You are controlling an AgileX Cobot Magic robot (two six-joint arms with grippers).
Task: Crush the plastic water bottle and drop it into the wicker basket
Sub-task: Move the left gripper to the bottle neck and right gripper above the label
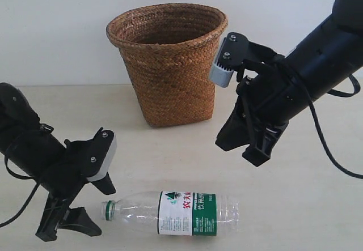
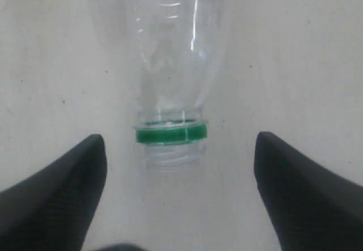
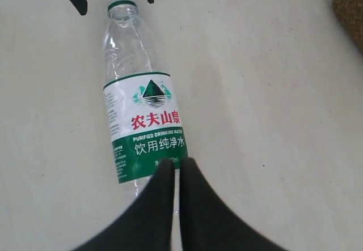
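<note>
The plastic water bottle [image 1: 170, 212] lies on its side on the table, uncapped, green neck ring toward the left and label facing up. It looks uncrushed. My left gripper [image 1: 104, 209] is open down at table level, with the bottle's mouth [image 2: 172, 154] just between its fingertips [image 2: 91, 154] and not touching them. My right gripper [image 1: 241, 152] is shut on nothing and hangs above the table over the bottle's base end [image 3: 142, 183]. The wicker basket [image 1: 167, 64] stands upright behind the bottle, apart from both grippers.
Bare pale tabletop [image 1: 306, 205] surrounds the bottle, and a white wall is behind the basket. A corner of the basket [image 3: 350, 7] shows at the edge of the right wrist view. The right arm's cable [image 1: 334, 160] loops over the table on the right.
</note>
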